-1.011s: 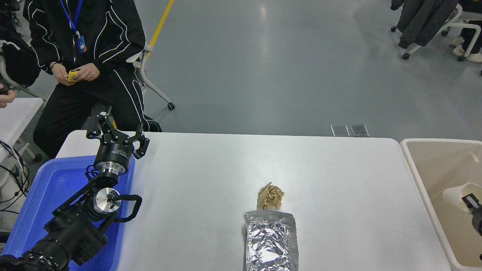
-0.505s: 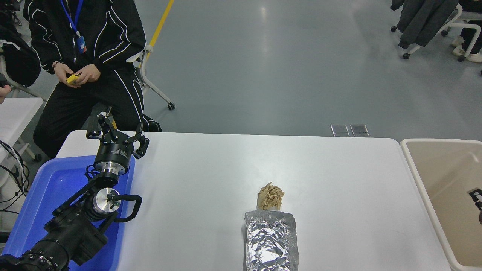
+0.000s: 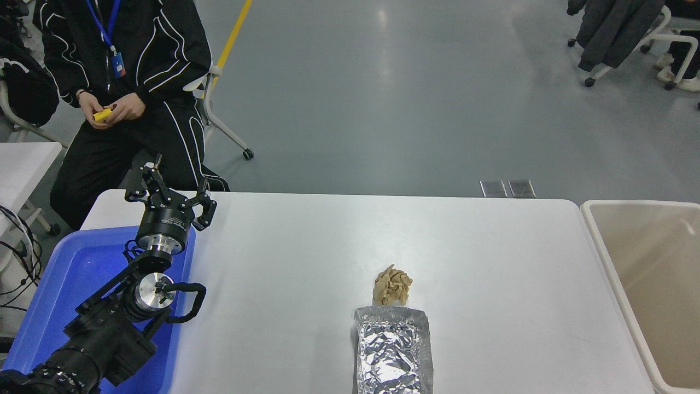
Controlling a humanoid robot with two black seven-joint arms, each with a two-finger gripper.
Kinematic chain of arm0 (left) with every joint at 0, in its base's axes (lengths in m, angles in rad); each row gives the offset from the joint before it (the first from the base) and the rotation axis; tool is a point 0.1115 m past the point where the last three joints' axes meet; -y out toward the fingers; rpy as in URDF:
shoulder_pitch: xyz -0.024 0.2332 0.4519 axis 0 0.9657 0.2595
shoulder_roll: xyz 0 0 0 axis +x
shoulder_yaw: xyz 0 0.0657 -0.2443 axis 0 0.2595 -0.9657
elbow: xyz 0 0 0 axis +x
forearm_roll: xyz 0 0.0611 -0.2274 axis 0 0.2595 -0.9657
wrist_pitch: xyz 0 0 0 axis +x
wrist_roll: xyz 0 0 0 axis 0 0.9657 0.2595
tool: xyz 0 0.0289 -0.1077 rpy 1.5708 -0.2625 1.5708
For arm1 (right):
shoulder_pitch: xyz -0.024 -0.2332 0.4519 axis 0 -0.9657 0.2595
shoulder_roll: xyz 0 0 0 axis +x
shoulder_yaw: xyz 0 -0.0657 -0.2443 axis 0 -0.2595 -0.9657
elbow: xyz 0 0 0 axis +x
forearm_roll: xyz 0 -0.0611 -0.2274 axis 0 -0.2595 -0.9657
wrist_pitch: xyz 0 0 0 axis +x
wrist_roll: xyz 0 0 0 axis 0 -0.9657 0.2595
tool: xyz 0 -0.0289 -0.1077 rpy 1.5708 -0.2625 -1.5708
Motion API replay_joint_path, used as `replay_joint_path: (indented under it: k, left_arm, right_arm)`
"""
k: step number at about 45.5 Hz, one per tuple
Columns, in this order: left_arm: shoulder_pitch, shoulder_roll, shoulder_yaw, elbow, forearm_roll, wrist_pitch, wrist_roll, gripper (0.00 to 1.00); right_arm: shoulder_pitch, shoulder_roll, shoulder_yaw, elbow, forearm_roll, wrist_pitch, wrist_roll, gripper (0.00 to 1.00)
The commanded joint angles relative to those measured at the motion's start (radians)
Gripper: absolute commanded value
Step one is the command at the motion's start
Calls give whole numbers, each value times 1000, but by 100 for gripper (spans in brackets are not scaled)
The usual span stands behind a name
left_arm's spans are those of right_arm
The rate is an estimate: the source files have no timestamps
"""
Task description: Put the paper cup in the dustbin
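The dustbin (image 3: 606, 257) is a large beige bin with a pale rim standing off the table's right end. Its visible inside is bare. The paper cup is out of view. My right gripper is out of view too. My left gripper (image 3: 167, 189) is parked at the lower left above the blue tray, with its fingers (image 3: 134, 186) spread open and nothing between them.
A crumpled brown paper ball (image 3: 392, 284) lies mid-table, touching a flat foil packet (image 3: 394, 350) at the front edge. A blue tray (image 3: 82, 284) sits at the left under my left arm. A person (image 3: 126, 82) sits at the far left holding a small yellow object.
One second ago my right gripper held the cup inside the bin. Half a second ago the cup was gone and the gripper was at the right edge. Now the gripper has left the view.
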Motion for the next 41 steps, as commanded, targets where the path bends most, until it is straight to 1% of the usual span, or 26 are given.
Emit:
replay_joint_path:
  k: [1,4,8,15,24,33,41]
  left_arm:
    - [0,0,0,0,0,0,0,100]
    - [0,0,0,0,0,0,0,100]
    - [1,0,0,0,-1,0,0,100]
    - [1,0,0,0,-1,0,0,100]
    - [1,0,0,0,0,0,0,100]
    - [1,0,0,0,-1,0,0,100]
    - [0,0,0,0,0,0,0,100]
  right_arm:
    - [149,-74,243,263,26,-4,1,100]
    - [150,-80,364,381,46,-14,-1,100]
    - [150,-75,475,493,51,-14,-1,100]
    - [141,-46,536,629,51,-16,-1,100]
    - [66,129,548,620,49,-60,-1,100]
    - [-48,316,555,565,49,-60,5,100]
    - [-112,367,575,570,49,-59,7,100]
